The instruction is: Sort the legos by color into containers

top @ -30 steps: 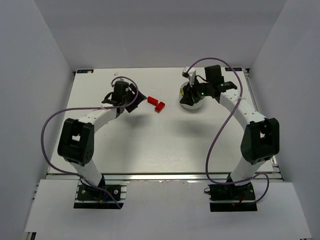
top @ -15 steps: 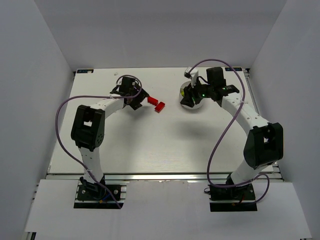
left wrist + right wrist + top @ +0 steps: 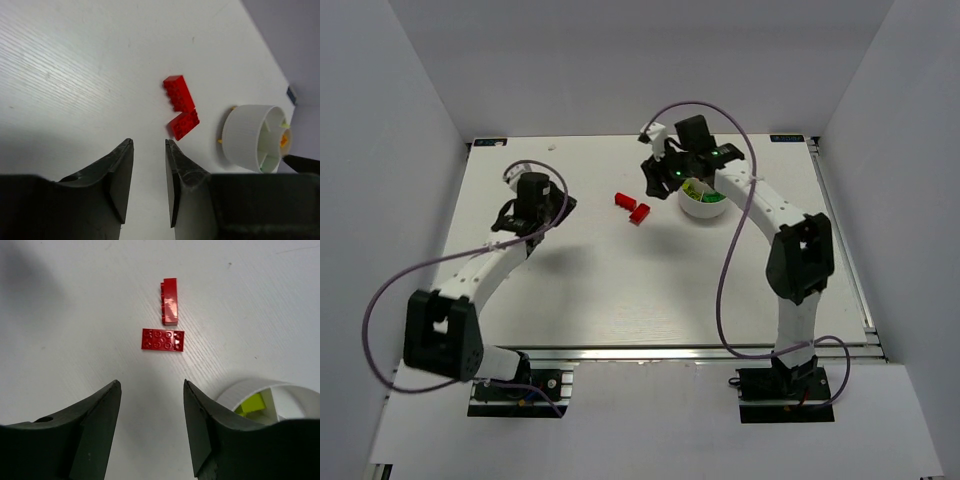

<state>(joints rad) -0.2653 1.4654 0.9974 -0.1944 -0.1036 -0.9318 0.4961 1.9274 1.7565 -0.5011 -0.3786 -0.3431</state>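
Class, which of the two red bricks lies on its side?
The brick farther from the dish; the nearer brick lies studs up.

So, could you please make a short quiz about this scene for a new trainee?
1. True or false: the red bricks lie on the table, outside the white dish.
2. How many red bricks are there?
3. The right pincer is: A shut on a brick; B open and empty; C out of view.
Key: 1 true; 2 two; 3 B.
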